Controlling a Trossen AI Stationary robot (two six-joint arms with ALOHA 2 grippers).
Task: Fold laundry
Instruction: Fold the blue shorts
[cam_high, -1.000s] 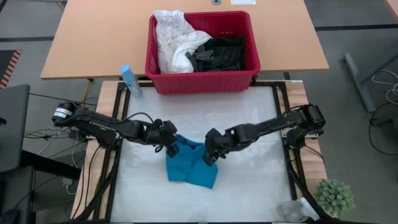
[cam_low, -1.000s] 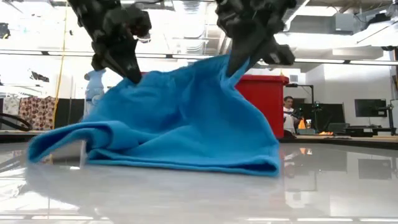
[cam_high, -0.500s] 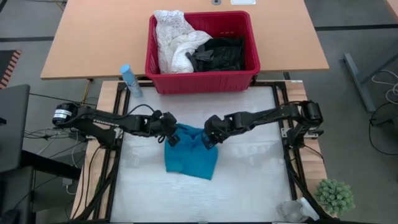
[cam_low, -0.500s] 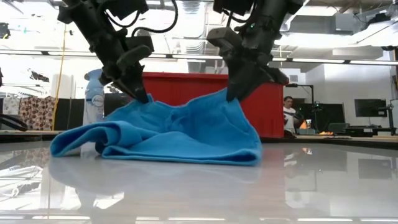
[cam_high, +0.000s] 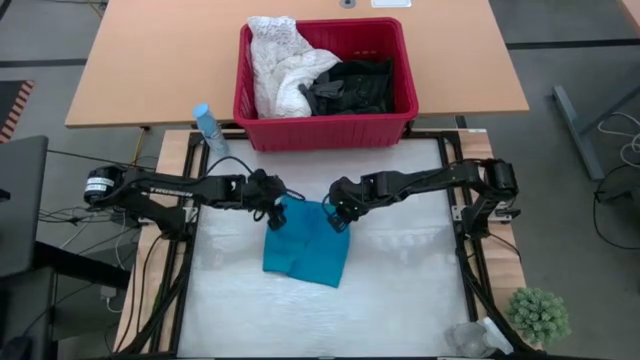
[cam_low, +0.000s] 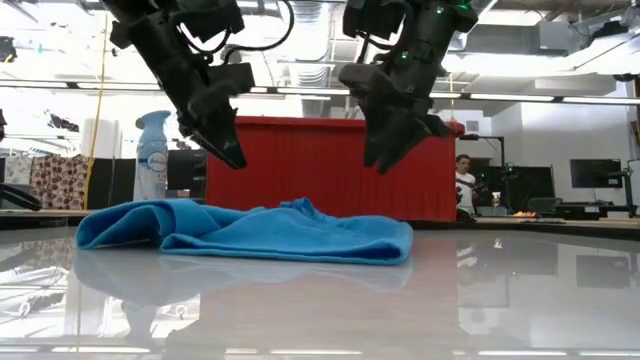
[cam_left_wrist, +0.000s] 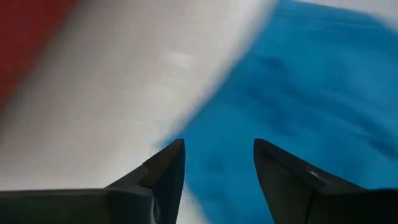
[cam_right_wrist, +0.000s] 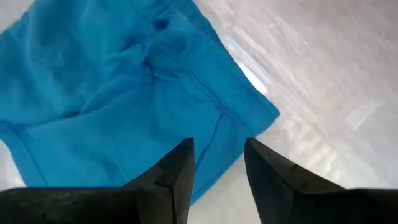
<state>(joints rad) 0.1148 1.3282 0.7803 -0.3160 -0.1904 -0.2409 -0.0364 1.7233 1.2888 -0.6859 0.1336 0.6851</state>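
Note:
A small teal garment (cam_high: 305, 248) lies flat in a loose fold on the white table top, its far edge bunched up a little (cam_low: 300, 210). My left gripper (cam_high: 276, 216) hangs open just above the garment's far left corner, seen in the low view (cam_low: 232, 158) clear of the cloth. My right gripper (cam_high: 339, 220) hangs open above the far right corner (cam_low: 384, 160), also clear. Each wrist view shows parted fingers with nothing between them, left gripper (cam_left_wrist: 217, 155) and right gripper (cam_right_wrist: 219, 149), and the teal cloth (cam_right_wrist: 124, 99) below.
A red slotted basket (cam_high: 325, 128) stands past the table's far edge, holding a white lacy garment (cam_high: 280, 60) and dark garments (cam_high: 350, 88). A blue spray bottle (cam_high: 210, 130) stands at the far left, a small plant (cam_high: 538, 315) at the near right. A person (cam_low: 463, 185) sits in the room beyond.
Both grippers have carried the garment's raised edge toward the table's far edge, sinking a little, then opened and let go. The edge has dropped, and the garment now lies flat where it was tented up before. Both grippers stay just above it.

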